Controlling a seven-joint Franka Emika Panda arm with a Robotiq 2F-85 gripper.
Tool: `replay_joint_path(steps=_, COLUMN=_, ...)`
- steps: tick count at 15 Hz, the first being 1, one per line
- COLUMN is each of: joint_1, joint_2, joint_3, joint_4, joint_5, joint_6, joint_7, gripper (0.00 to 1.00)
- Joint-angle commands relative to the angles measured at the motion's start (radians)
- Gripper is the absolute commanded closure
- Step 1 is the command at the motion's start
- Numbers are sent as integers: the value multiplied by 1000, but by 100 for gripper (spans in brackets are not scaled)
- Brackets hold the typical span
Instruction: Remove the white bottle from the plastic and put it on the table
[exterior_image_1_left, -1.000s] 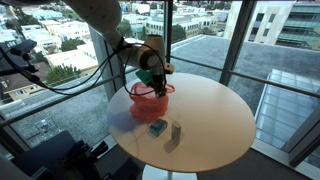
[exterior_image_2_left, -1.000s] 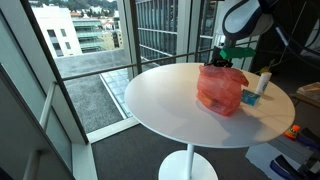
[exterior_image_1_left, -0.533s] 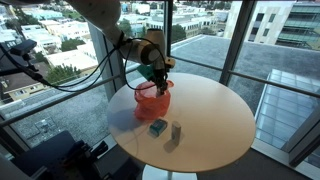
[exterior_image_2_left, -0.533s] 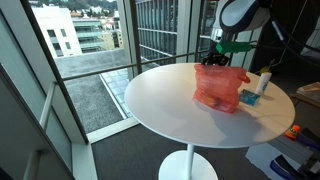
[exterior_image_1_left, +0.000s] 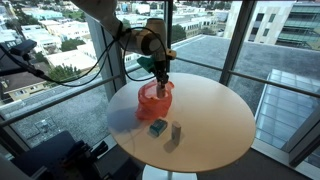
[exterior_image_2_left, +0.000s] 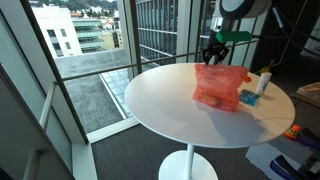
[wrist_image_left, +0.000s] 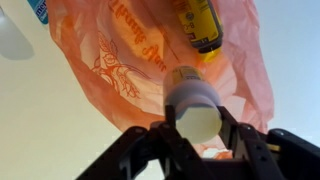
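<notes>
Tool: tool (wrist_image_left: 198, 128) pinches small white bottle (wrist_image_left: 190, 95) above translucent red-orange plastic (wrist_image_left: 110, 65);
Care: lift clear; set upright on beige desk (wrist_image_left: 40, 120) beside plastic.

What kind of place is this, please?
Probably an upper-floor office or lounge: floor-to-ceiling windows, city rooftops below, and one round pedestal table.
</notes>
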Motion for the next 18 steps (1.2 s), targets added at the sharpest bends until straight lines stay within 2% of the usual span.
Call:
replay_joint_path(steps=1, joint_1=2, joint_2=-34, joint_3=-12, joint_4=42, joint_5=-15, joint_6=-83, joint_7=37, gripper=81)
replay_joint_path(steps=10, joint_1=-29, joint_2=-69, joint_3=-32, joint_4=141, joint_5=-6, joint_6=-176, joint_7=97, gripper=81)
replay_joint_path(steps=18, joint_1=-67, joint_2=-73, joint_3=-71, joint_4=166, joint_5=-9, joint_6=-178, joint_7=165, gripper=81)
